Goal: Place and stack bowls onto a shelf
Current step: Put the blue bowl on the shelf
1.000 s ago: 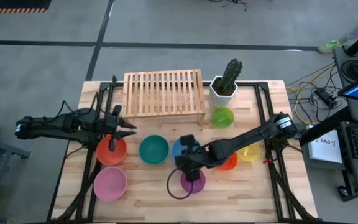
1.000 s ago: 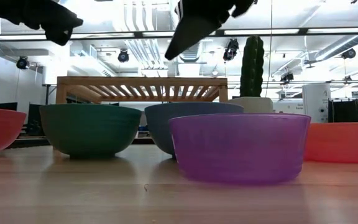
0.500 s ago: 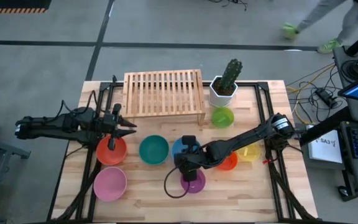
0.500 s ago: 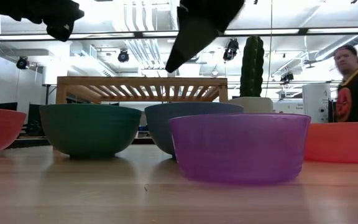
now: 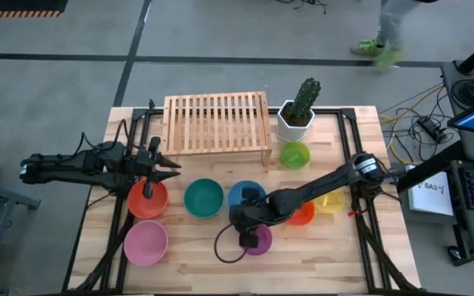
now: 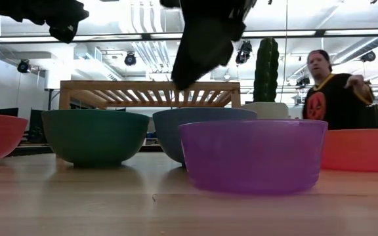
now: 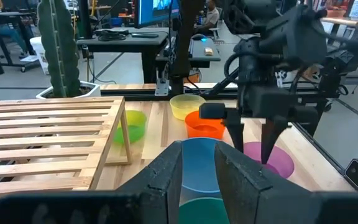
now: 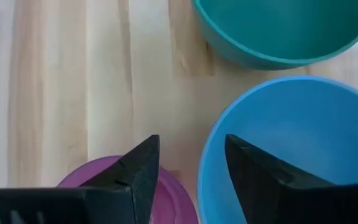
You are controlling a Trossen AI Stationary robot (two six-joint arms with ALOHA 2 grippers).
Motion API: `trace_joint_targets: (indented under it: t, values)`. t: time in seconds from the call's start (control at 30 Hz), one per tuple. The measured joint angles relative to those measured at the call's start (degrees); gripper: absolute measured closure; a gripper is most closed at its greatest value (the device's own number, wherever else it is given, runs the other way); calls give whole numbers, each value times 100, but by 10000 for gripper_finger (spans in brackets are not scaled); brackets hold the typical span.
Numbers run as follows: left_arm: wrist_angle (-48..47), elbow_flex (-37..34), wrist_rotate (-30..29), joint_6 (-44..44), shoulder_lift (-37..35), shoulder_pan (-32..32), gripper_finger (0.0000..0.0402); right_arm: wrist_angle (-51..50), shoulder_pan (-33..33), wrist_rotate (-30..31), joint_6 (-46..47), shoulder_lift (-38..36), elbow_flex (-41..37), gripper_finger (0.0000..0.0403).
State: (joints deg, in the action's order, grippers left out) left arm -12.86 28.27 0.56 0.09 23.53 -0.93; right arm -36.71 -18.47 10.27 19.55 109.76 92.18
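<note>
Several bowls sit on the table near the shelf (image 5: 216, 123): red-orange (image 5: 147, 200), teal (image 5: 203, 198), blue (image 5: 243, 192), orange (image 5: 303, 215), yellow (image 5: 331, 202), lime green (image 5: 295, 154), purple (image 5: 259, 241) and pink (image 5: 145, 243). My right gripper (image 5: 248, 228) hangs open, pointing down over the purple bowl's far-left rim (image 8: 98, 177) and the blue bowl's near rim (image 8: 207, 155). It touches neither. My left gripper (image 5: 174, 168) hovers open above the red-orange bowl's far edge, with nothing between its fingers (image 7: 166, 177).
A white pot with a cactus (image 5: 296, 115) stands right of the shelf, beside the lime green bowl. A black cable loop (image 5: 227, 247) lies left of the purple bowl. A person (image 6: 333, 98) stands in the room beyond the table.
My right gripper has come down and a little toward the table's near-left, closer to the purple bowl. Its fingertips have spread from a narrow point to a wide stance. The bowls have stayed where they were. A person has walked into view behind the table.
</note>
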Motion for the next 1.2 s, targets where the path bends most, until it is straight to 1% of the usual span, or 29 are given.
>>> trace_joint_targets:
  t: [0.2, 0.33, 0.43, 0.6, 0.63, 0.9, 1.2]
  values:
    - [0, 0, 0, 3, 2, 0, 324, 11, 4, 22, 68, 417, 0, 228]
    - [0, 0, 0, 6, 2, 0, 324, 5, 39, 23, 106, 608, 4, 248]
    - [0, 0, 0, 6, 2, 0, 324, 3, 60, 21, 171, 640, 15, 284]
    - [4, -1, 0, 91, 9, 0, 324, -1, 75, 17, 249, 592, 15, 374]
    - [4, 0, 0, 91, 9, 0, 324, -9, 75, 21, 246, 567, 15, 383]
    - [9, -2, 0, 92, 11, 0, 324, -72, 75, -14, 314, 249, 17, 393]
    - [64, -2, 0, 91, 7, 0, 324, -201, 68, -23, 145, -457, 110, 394]
